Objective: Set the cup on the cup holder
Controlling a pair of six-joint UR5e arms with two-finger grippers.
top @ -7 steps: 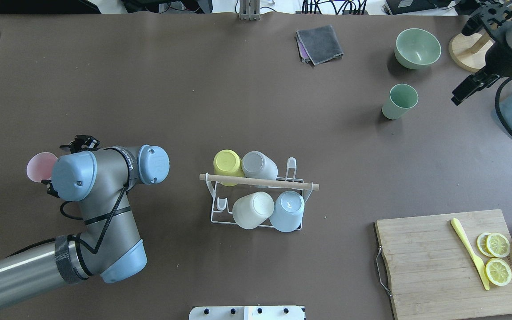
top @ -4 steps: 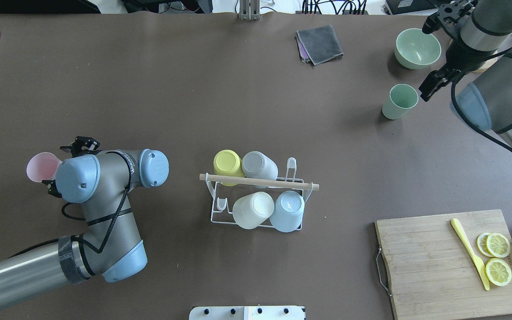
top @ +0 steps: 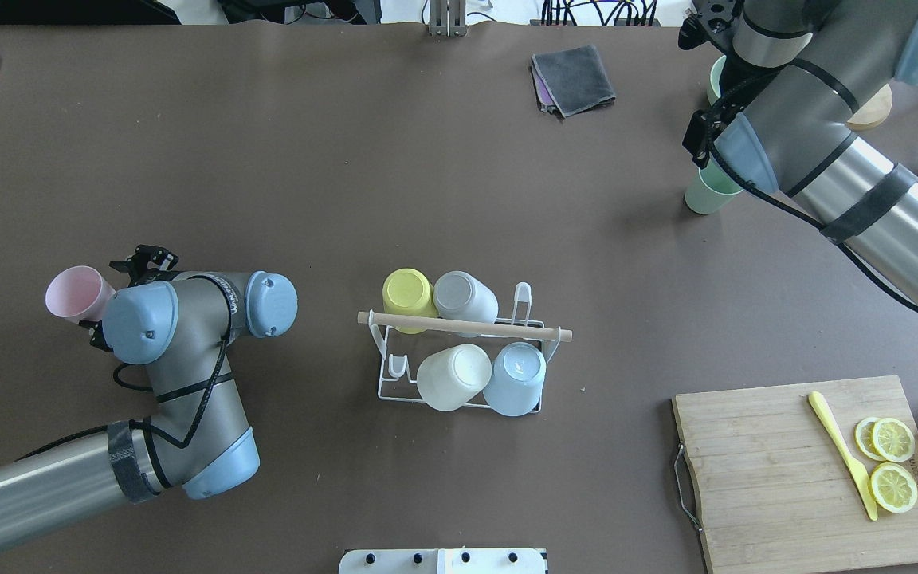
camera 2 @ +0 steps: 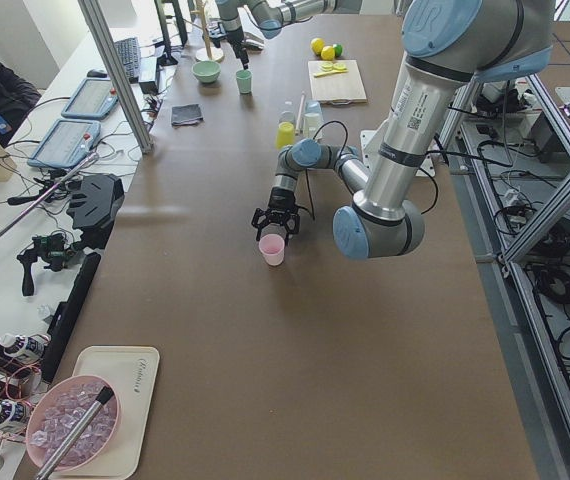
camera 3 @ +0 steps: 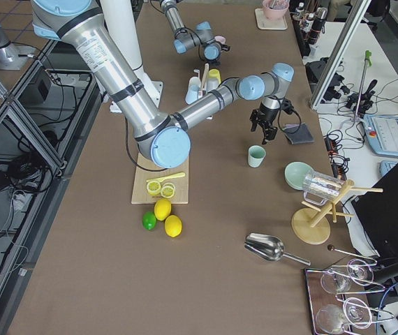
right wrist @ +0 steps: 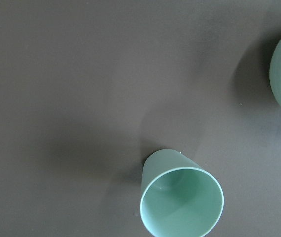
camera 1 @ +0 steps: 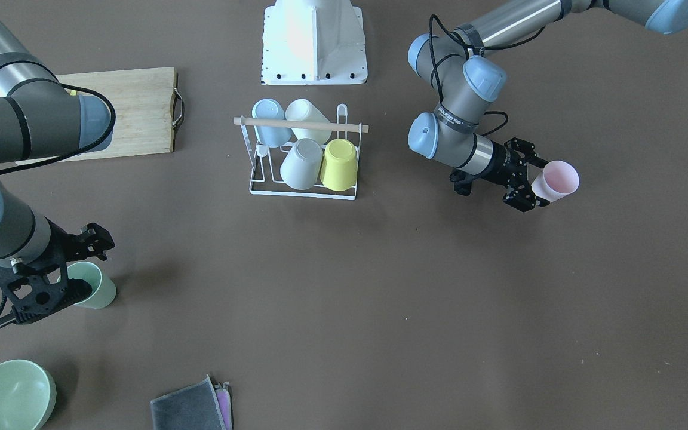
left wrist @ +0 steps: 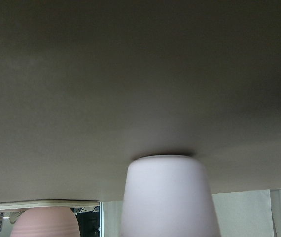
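Pink plastic marks the cup (camera 1: 555,181) at the left gripper's open fingers, well out on the robot's left part of the brown table (camera 1: 380,298); in the exterior left view this pink cup (camera 2: 272,249) stands upright with its mouth up, its base on the tabletop, and the left wrist view shows its pale wall (left wrist: 167,197) close against the lens. White wire forms the cup holder (top: 383,375) in the middle of the table, with a light wooden rod (top: 463,325) across its top; four cups sit upside down on its prongs: a yellow cup (top: 408,292) and a grey cup (top: 464,296) on the far row, a white cup (top: 453,376) and a pale blue cup (top: 515,379) on the near row. The pink cup is well apart from the rack. The right gripper (camera 1: 60,275) hangs with its fingers spread wide over a green cup (camera 1: 94,285) standing upright, not gripping it; the right wrist view looks straight down into that cup (right wrist: 182,200). A green bowl (camera 1: 6,397) sits near it, a folded grey cloth (top: 574,78) farther along, and a wooden cutting board (top: 814,474) carries a yellow knife (top: 841,453) and lemon slices (top: 893,462).
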